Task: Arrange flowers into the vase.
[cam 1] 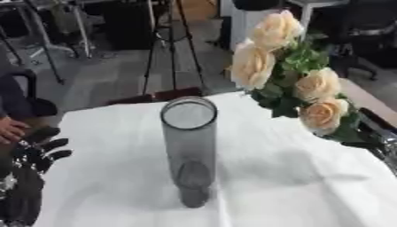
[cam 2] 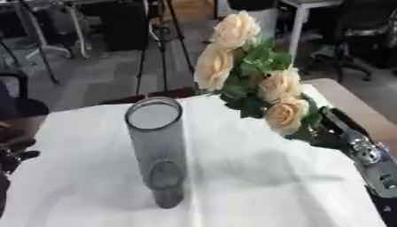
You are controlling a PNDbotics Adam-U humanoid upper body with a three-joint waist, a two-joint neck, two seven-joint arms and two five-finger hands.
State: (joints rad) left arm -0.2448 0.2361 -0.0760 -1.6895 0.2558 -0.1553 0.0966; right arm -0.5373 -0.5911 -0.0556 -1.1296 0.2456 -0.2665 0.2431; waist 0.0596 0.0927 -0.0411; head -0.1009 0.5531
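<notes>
A tall smoky glass vase (cam 1: 188, 150) stands upright in the middle of the white-clothed table (cam 1: 294, 190), nothing in it. To its right a bunch of cream roses with green leaves (cam 2: 256, 80) is held up in the air, higher than the vase mouth and tilted left. My right hand (cam 2: 329, 133) holds the bunch at its lower end; leaves hide its fingers. The silver and black right forearm (cam 2: 372, 159) runs to the lower right edge. My left hand (cam 1: 35, 153) is held above the table's left edge, fingers relaxed and pointing right.
A person's hand (cam 1: 9, 128) lies at the left edge just above my left hand. Beyond the table are tripod legs (cam 1: 170, 44), chairs and a grey floor. A bare wooden table edge (cam 2: 364, 106) shows at the right.
</notes>
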